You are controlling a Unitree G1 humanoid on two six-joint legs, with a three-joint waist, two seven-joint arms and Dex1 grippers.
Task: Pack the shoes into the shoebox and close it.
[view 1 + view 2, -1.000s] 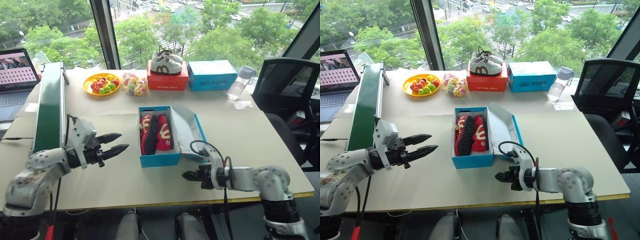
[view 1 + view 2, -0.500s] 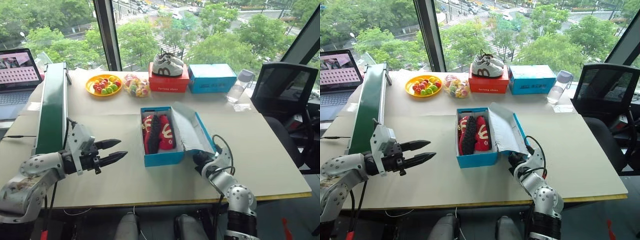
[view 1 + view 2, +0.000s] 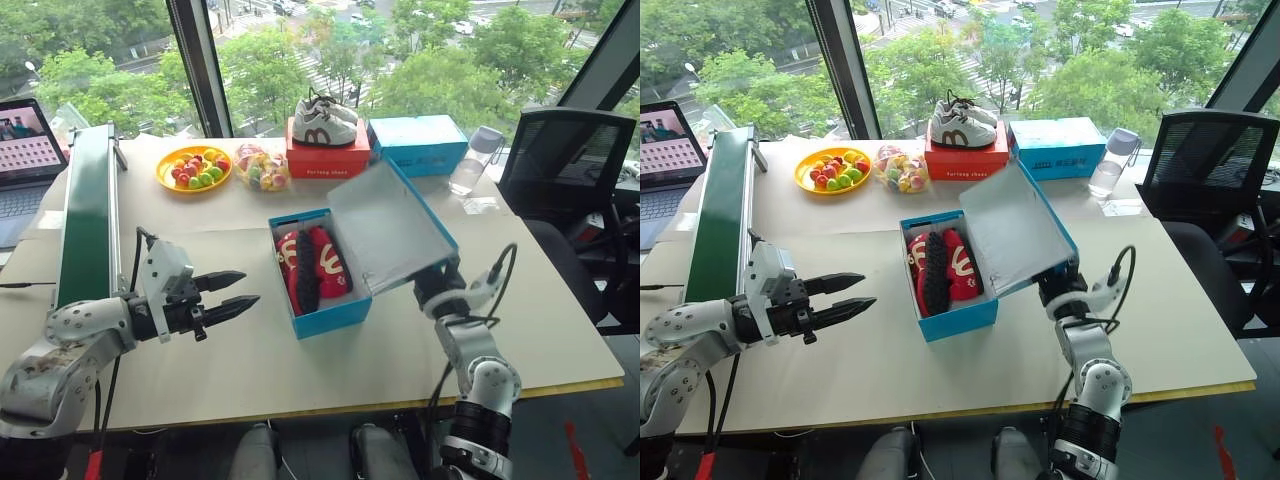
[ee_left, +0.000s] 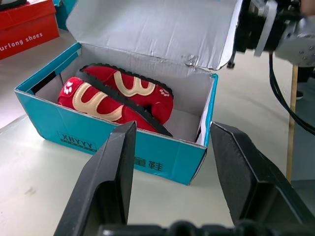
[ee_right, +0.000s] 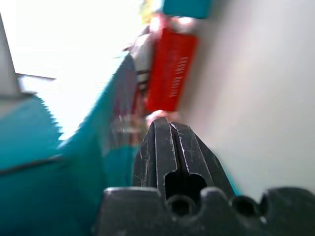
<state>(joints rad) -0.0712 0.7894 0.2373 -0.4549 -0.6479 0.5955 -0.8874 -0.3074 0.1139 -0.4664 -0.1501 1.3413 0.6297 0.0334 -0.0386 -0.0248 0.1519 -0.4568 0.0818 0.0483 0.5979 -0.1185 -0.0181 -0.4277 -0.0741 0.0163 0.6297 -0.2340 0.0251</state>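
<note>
The table (image 3: pixel 250 350) spans the frame's middle; the shoebox (image 3: pixel 325 310) sits at centre; along the upper edge lie a fruit plate (image 3: pixel 193 168), red box (image 3: pixel 328 160), blue box (image 3: pixel 420 145), bottle (image 3: pixel 466 172); a laptop (image 3: pixel 25 140) upper left.

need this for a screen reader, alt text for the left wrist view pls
An open bright blue cardboard shoebox holds a pair of small red shoes with yellowish trim, its white-lined lid raised behind them. The left gripper hangs open before the box, and a red shoebox sits beyond.
</note>
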